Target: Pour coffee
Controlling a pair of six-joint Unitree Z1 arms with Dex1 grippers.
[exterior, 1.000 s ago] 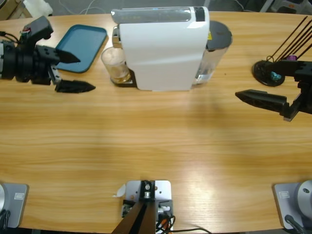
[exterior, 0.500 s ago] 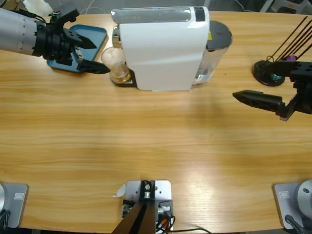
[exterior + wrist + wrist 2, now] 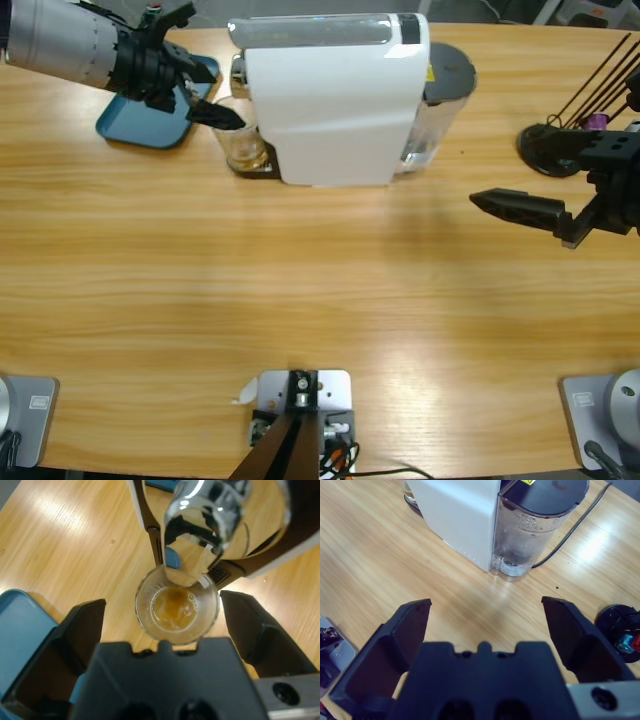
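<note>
Coffee (image 3: pixel 175 609): shallow amber-brown pool at the bottom of a clear glass cup (image 3: pixel 176 611), far from full. Cup upright on the dark drip stand (image 3: pixel 255 166) under the spout at the left end of the white coffee machine (image 3: pixel 335 100), long axis vertical, mouth up. Seen in the left wrist view dead ahead of the left gripper (image 3: pixel 162 622), between the two black jaws, which stand spread wide on either side of the rim with wood visible in both gaps, so not yet touching the glass. In the high view, left gripper (image 3: pixel 205 95) reaching in from the upper left corner, one jaw tip just at the cup's near side. Judged as the approach for a grasp: a little more advance so the cup sits deeper between the jaws, then a squeeze across its round wall, kept level so the liquid stays in.

Beside the left arm, teal tray (image 3: pixel 150 100), flat on the table, nothing seen in it. Behind the machine's right end, clear water tank (image 3: pixel 532 535) with a dark lid; hard to tell its level. Well apart on the right, right gripper (image 3: pixel 520 208), jaws wide apart and holding nothing, hovering over bare wooden table (image 3: pixel 320 300), pointed toward the machine. Near it, black capsule stand (image 3: pixel 553 148) with small coloured capsules. Left arm clearly nearer the cup.
</note>
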